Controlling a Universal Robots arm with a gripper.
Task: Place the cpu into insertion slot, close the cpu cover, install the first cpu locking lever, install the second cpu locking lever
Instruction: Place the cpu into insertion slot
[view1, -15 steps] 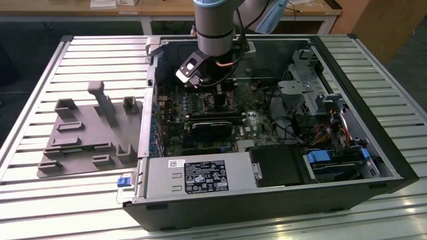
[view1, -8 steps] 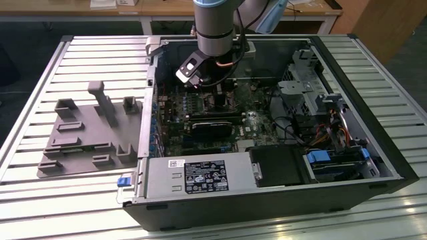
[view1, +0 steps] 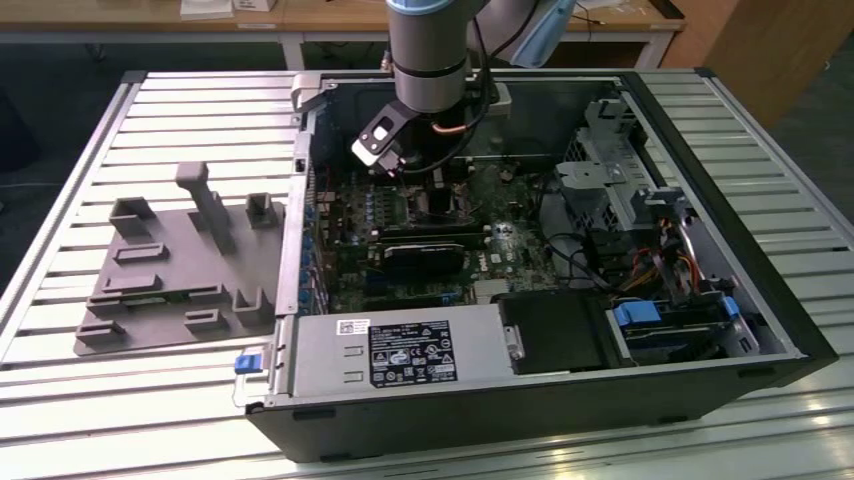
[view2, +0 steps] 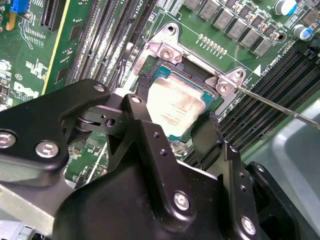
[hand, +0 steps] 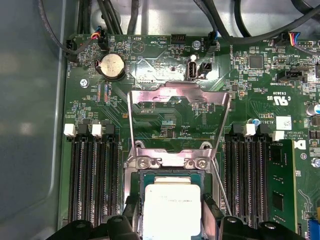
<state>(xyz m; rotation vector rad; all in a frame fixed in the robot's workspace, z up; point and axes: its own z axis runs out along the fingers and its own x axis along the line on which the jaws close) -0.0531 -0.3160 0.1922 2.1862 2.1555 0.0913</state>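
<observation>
— Where do you have the arm?

— In the exterior view my arm (view1: 430, 60) enters at twelve o'clock and hangs inside the open case (view1: 534, 415). The case lies on its side on the slatted bench (view1: 134, 400). A grey fixture (view1: 174, 280) sits at the case's nine o'clock, and the power supply (view1: 400, 355) sits at the board's six o'clock.

— And the gripper?

— I see the gripper (hand: 171, 215) open around the cpu (hand: 172, 205). One black finger (hand: 131, 212) sits beside each of two opposite edges. The second wrist view agrees: the gripper (view2: 176, 105) brackets the cpu (view2: 177, 107), pale metal face up.

— Where's the cpu against the slot?

— Right at the slot (hand: 165, 160), square to it. The slot's rim shows around the cpu's free edges. I can't tell whether it is fully seated or just above the contacts. In the second wrist view the slot's (view2: 170, 50) silver corner brackets sit just beyond the chip.

— Cover?

— The cover (hand: 177, 95) stands open, hinged up at the slot's far edge, and the green board (hand: 85, 107) shows through its window.

— Levers?

— I see one thin wire lever (hand: 220, 187) slanting beside the slot, touching neither cover nor cpu. The second wrist view shows that lever (view2: 270, 102) running out over the memory slots (view2: 270, 75). Memory slots (hand: 92, 175) flank the slot on both sides.
</observation>
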